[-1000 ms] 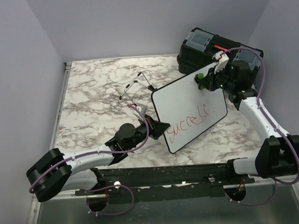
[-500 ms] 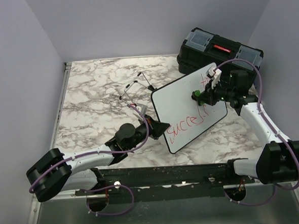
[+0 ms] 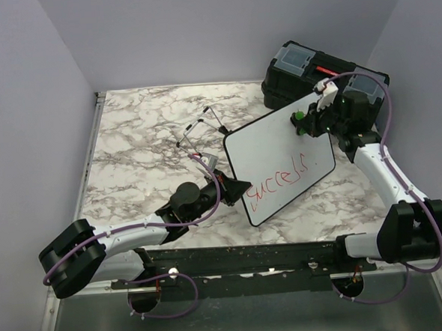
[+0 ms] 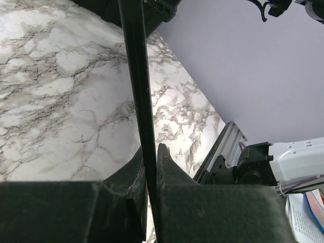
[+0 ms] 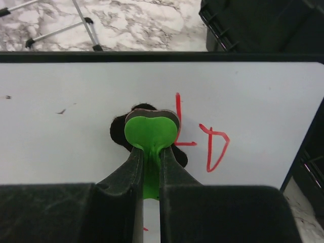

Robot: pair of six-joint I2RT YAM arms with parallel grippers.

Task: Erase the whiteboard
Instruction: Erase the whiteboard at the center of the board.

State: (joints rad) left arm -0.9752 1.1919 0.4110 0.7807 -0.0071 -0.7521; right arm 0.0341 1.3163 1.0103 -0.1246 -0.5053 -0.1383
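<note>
Pinching the green eraser, the right gripper holds it against the whiteboard; red letters just right of it need a flat sweep, left gripper clamping the board's edge.

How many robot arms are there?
2. The left arm reaches from the near left to the whiteboard's left edge; the right arm stands on the right, over the board's far corner.

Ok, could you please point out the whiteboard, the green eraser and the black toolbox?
whiteboard (image 3: 268, 144): top external view, on the bare white face above the red writing.
green eraser (image 5: 150, 132): right wrist view, on its green handle.
black toolbox (image 3: 298, 56): top external view, on its lid.
</note>
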